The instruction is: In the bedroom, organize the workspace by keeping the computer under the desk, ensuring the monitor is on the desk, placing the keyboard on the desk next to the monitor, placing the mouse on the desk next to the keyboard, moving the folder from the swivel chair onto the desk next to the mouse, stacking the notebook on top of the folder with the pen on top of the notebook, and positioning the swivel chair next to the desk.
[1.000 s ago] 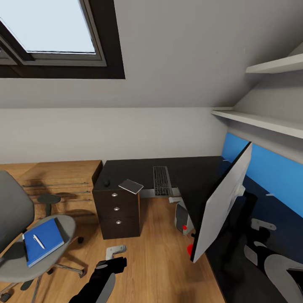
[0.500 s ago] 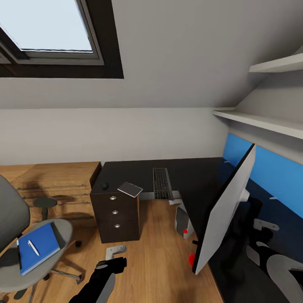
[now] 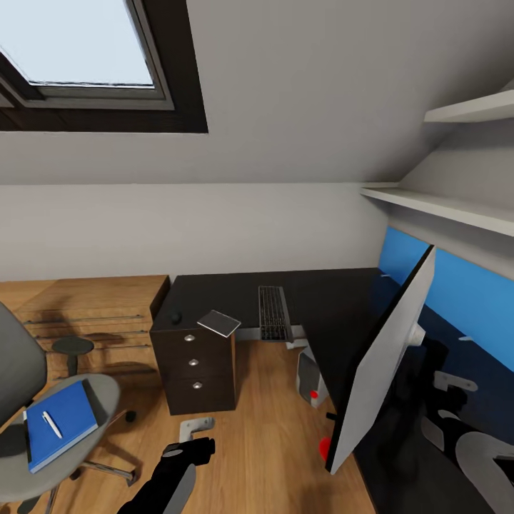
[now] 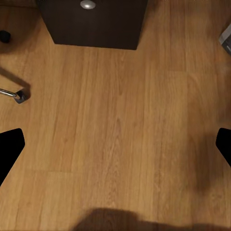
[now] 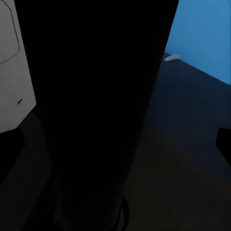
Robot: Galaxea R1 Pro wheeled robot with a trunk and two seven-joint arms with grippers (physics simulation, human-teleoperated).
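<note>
The black L-shaped desk [image 3: 328, 289] fills the right of the head view. Over its right wing the monitor [image 3: 382, 360] stands nearly edge-on and tilted, a red dot at its lower corner. On the far wing lie the keyboard [image 3: 274, 314], the mouse [image 3: 176, 318] and the notebook [image 3: 219, 323], which overhangs the drawer corner. Below the top sits the computer [image 3: 310, 377]. At the left, the swivel chair [image 3: 21, 371] carries the folder [image 3: 64, 428] with the pen [image 3: 51, 424] on it. My left gripper [image 3: 194, 438] hangs open over the floor. Behind the monitor, my right gripper [image 3: 442, 407] is open and empty.
The three-knob drawer unit [image 3: 194, 364] stands under the desk's left end, also close ahead in the left wrist view [image 4: 94, 21], with a chair caster [image 4: 17, 96] beside it. A wooden cabinet [image 3: 93, 307] lines the far wall. White shelves [image 3: 457, 207] and a blue panel [image 3: 464, 285] are at right.
The whole head view has shifted: desk and chair slid a little left and lower in the picture. None of the things has moved, and both arms keep their pose.
</note>
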